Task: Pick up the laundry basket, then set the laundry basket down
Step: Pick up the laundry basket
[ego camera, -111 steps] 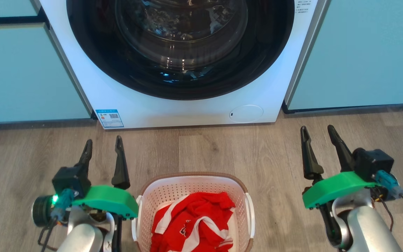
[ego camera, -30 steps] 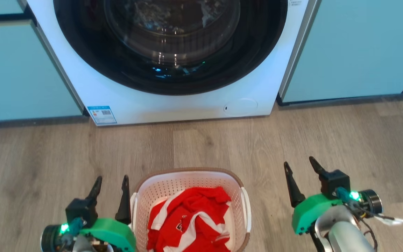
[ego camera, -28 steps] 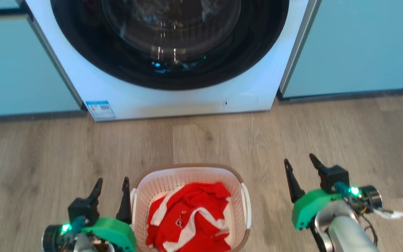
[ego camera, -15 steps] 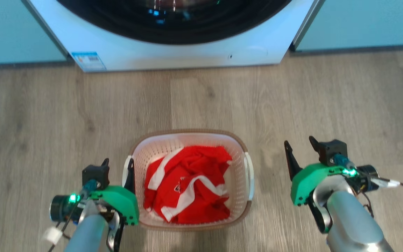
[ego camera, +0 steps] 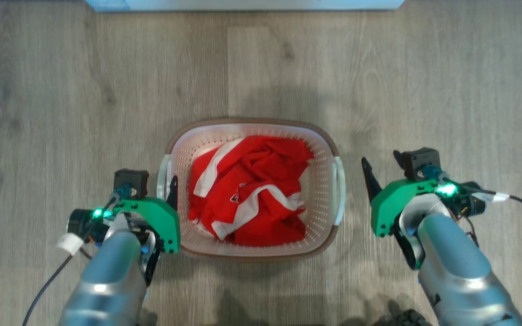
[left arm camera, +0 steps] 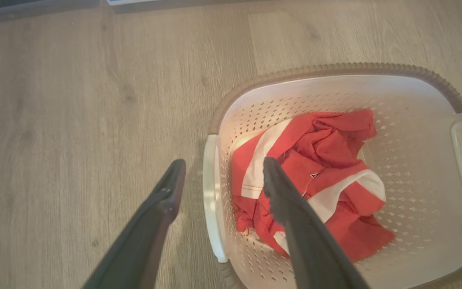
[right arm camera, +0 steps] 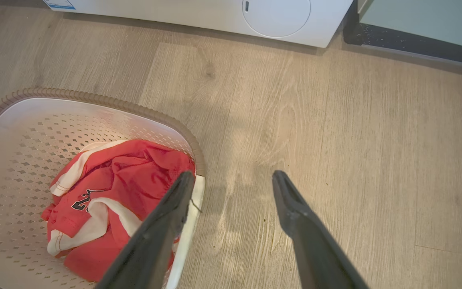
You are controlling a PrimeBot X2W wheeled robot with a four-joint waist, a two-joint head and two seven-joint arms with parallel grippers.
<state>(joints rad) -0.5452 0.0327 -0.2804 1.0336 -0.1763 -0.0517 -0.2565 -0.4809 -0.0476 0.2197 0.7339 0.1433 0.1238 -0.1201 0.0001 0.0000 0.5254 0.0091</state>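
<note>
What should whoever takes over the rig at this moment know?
Left end effector: open, fingers straddling the left handle of the laundry basket, one inside the basket, one outside.
Right end effector: open, beside the right handle, not around it.
Basket: on the wooden floor before the washing machine, red-and-white garment inside.
Done: nothing gripped or lifted.
Left: bring the right one over its handle, close both, lift, set down.
</note>
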